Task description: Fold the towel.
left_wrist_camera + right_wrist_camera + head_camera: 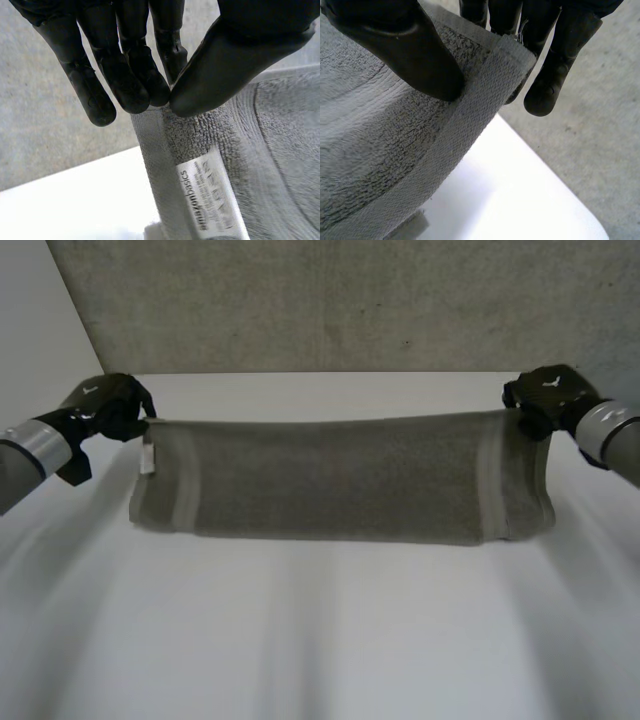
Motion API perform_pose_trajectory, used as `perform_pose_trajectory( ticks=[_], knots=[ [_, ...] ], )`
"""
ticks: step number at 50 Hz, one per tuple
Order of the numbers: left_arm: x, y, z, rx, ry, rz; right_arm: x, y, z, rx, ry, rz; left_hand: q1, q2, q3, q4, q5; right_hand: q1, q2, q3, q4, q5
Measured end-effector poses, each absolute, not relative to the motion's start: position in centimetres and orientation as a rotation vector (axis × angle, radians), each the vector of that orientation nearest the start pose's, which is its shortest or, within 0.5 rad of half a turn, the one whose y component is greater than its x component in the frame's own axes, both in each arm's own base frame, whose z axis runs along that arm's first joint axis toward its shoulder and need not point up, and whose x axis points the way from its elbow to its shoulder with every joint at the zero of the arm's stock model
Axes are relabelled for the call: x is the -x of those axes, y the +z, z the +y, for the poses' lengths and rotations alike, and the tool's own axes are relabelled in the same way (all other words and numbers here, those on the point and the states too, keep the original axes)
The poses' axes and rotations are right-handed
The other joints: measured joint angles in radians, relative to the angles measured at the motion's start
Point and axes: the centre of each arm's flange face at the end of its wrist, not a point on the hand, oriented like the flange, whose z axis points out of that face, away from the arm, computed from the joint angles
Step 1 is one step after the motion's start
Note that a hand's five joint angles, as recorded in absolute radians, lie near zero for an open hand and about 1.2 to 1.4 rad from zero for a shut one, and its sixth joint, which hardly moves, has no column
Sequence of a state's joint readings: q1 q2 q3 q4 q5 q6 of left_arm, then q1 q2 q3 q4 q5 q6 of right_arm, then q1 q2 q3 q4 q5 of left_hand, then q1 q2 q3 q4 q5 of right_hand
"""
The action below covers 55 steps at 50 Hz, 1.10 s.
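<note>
A grey towel (340, 480) hangs stretched between my two hands above the white table (320, 640), its lower edge resting on the table. My left hand (110, 405) pinches the towel's upper left corner (165, 120) between thumb (225, 65) and fingers (130, 80); a white label (212, 200) hangs just below that grip. My right hand (550, 395) pinches the upper right corner (510, 55) between its thumb (415, 55) and fingers (555, 75). The towel (380, 150) drapes down from that corner, doubled over.
The table's far edge (320, 373) meets a grey speckled wall (330, 300) behind the towel. Bare white tabletop lies in front of the towel and to both sides.
</note>
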<state>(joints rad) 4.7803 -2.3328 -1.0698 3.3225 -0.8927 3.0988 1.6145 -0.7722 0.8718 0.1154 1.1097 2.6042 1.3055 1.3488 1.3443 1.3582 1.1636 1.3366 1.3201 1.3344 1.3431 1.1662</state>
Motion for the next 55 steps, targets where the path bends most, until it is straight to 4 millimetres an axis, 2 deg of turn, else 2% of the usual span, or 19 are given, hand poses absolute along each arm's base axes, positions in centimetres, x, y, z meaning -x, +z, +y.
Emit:
perform_pose_trajectory(
  ticks=[5,13,15,16,17,20,22,23,29,34,35,37,41,45,49,52,55],
  knots=[
    [17.0,16.7,-46.1,-0.702,-2.362,2.607,-19.6,17.9,-45.0,1.091,-1.961,2.174,0.000,0.000,0.000,0.000,0.000,0.000,0.000,0.000,0.000,0.000],
    [17.5,14.4,-47.5,-0.661,-2.326,2.613,-20.3,15.8,-45.9,1.074,-1.965,2.221,0.000,0.000,0.000,0.000,0.000,-0.002,-0.002,0.000,0.000,0.000],
    [17.5,14.1,-47.6,-0.655,-2.320,2.619,-20.5,15.6,-46.1,1.072,-1.970,2.225,0.000,0.000,0.000,0.000,0.000,-0.153,-0.147,-0.149,-0.156,-0.159],
    [17.5,14.0,-47.7,-0.654,-2.316,2.623,-20.5,15.4,-46.1,1.071,-1.973,2.228,-0.018,-0.009,-0.009,-0.009,-0.010,-0.337,-0.328,-0.328,-0.335,-0.347],
    [17.5,14.0,-47.7,-0.654,-2.316,2.624,-20.6,15.3,-46.2,1.070,-1.974,2.229,-0.076,-0.081,-0.078,-0.082,-0.065,-0.417,-0.409,-0.406,-0.412,-0.408],
    [17.7,14.1,-47.5,-0.661,-2.314,2.630,-20.7,15.5,-46.3,1.062,-1.990,2.231,-0.625,-0.637,-0.622,-0.639,-0.644,-0.956,-0.947,-0.930,-0.932,-0.985],
    [17.9,14.4,-47.4,-0.668,-2.319,2.629,-20.8,15.9,-46.3,1.051,-2.005,2.230,-0.912,-0.925,-0.910,-0.927,-0.933,-1.070,-1.069,-1.066,-1.072,-1.105],
    [18.0,14.7,-47.2,-0.672,-2.323,2.626,-20.8,16.3,-46.3,1.039,-2.016,2.227,-0.968,-1.005,-0.990,-1.000,-1.008,-1.091,-1.082,-1.084,-1.091,-1.106],
    [18.2,16.9,-46.4,-0.683,-2.349,2.604,-20.8,19.4,-45.5,0.941,-2.059,2.201,-0.983,-1.034,-1.023,-1.034,-1.055,-1.110,-1.083,-1.087,-1.095,-1.106],
    [17.9,19.6,-44.5,-0.687,-2.370,2.583,-20.3,22.6,-42.9,0.849,-2.043,2.189,-0.983,-1.034,-1.023,-1.034,-1.055,-1.111,-1.083,-1.087,-1.095,-1.106],
    [17.9,19.9,-44.3,-0.687,-2.371,2.582,-20.3,22.8,-42.6,0.844,-2.040,2.189,-0.983,-1.034,-1.023,-1.034,-1.055,-1.111,-1.083,-1.087,-1.095,-1.106],
    [17.8,20.9,-43.1,-0.690,-2.374,2.577,-20.1,23.7,-40.7,0.833,-2.026,2.186,-0.983,-1.034,-1.023,-1.034,-1.055,-1.112,-1.083,-1.087,-1.095,-1.106],
    [17.7,21.8,-41.3,-0.691,-2.368,2.583,-19.9,24.3,-38.0,0.843,-2.001,2.175,-0.983,-1.034,-1.023,-1.034,-1.055,-1.112,-1.083,-1.089,-1.095,-1.106],
    [17.8,21.9,-39.2,-0.689,-2.339,2.620,-20.0,23.9,-35.3,0.873,-1.947,2.162,-0.983,-1.034,-1.023,-1.034,-1.055,-1.112,-1.083,-1.092,-1.095,-1.106],
    [18.1,21.7,-37.2,-0.695,-2.306,2.667,-19.8,22.7,-33.8,0.902,-1.879,2.176,-0.983,-1.034,-1.023,-1.034,-1.055,-1.102,-1.078,-1.088,-1.092,-1.102],
    [18.3,21.5,-35.8,-0.711,-2.291,2.695,-19.3,21.4,-33.5,0.931,-1.832,2.214,-0.983,-1.034,-1.023,-1.034,-1.055,-1.064,-1.054,-1.074,-1.078,-1.069],
    [18.5,21.2,-34.3,-0.731,-2.290,2.710,-18.4,19.3,-33.7,0.987,-1.777,2.284,-0.981,-1.031,-1.021,-1.033,-1.043,-1.013,-1.000,-1.019,-1.025,-1.012]
  ],
)
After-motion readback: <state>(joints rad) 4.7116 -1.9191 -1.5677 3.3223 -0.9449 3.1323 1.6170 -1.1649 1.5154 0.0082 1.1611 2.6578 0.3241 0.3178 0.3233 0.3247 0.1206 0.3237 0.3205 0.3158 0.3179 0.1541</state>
